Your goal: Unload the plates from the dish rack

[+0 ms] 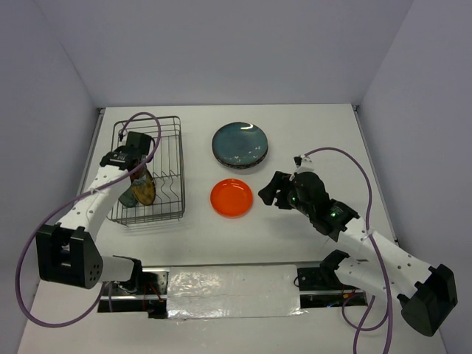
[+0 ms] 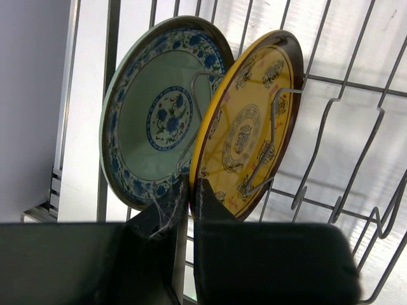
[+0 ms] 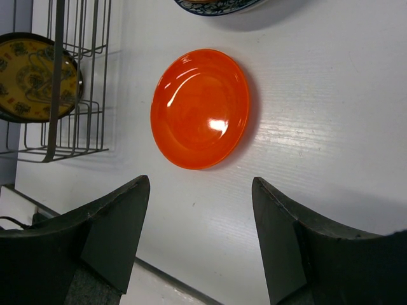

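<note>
The wire dish rack (image 1: 166, 158) stands at the left. Two plates stand upright in it: a white-and-blue patterned plate (image 2: 159, 114) and a yellow-patterned plate with a dark red rim (image 2: 251, 127). They show together in the top view (image 1: 139, 189). My left gripper (image 2: 191, 185) (image 1: 139, 169) reaches into the rack, its jaws nearly closed on the lower rim of the yellow plate. The small orange plate (image 1: 231, 198) (image 3: 200, 108) lies flat on the table. The large dark teal plate (image 1: 240, 142) lies behind it, on top of another plate. My right gripper (image 3: 200, 184) (image 1: 267, 193) is open and empty beside the orange plate.
The rack's upright dividers (image 2: 331, 121) curve up to the right of the plates. The rack's near corner (image 3: 60, 127) shows at the left of the right wrist view. A blue-patterned plate rim (image 3: 216, 5) is at that view's top edge. A shiny taped strip (image 1: 228, 284) runs along the near table edge.
</note>
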{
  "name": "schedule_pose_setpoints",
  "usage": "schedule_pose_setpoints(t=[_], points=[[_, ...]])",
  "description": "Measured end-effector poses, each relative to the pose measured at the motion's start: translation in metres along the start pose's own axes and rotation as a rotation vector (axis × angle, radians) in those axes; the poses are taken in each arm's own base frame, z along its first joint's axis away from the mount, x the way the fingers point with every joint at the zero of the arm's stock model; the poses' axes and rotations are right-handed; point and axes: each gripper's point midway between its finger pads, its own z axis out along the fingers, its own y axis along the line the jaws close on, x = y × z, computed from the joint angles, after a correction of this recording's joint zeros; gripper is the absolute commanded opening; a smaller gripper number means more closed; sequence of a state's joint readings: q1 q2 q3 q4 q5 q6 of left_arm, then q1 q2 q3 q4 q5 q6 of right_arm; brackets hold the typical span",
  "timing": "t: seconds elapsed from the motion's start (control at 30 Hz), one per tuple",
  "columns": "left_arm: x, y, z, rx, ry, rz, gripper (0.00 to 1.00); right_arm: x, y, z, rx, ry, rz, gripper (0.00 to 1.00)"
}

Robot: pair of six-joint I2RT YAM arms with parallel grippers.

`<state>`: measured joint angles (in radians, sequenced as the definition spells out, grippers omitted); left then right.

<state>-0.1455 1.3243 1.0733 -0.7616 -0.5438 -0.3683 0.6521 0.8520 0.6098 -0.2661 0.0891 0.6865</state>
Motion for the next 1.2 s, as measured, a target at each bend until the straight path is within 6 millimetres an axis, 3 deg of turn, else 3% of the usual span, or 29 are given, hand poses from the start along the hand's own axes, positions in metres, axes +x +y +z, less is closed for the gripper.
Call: schedule_pose_setpoints(t=[0.13,0.7,0.97,1.2], points=[[0.000,0.001,0.000,-0.005,-0.001,0.002,0.00,0.000,0.000,0.000,-0.002,-0.002,0.001,0.73],[-0.006,-0.007,-0.008,-0.092,-0.027,0.150,0.00,-0.008,0.008,-0.010,-0.037,-0.036,0.010,0.73],[-0.026,-0.009,-0.034,-0.116,-0.090,0.213,0.00,-0.009,0.010,-0.012,-0.047,-0.044,0.018,0.73],[-0.029,-0.006,-0.050,-0.107,-0.127,0.211,0.00,-0.008,0.011,-0.014,-0.056,-0.044,0.027,0.73]])
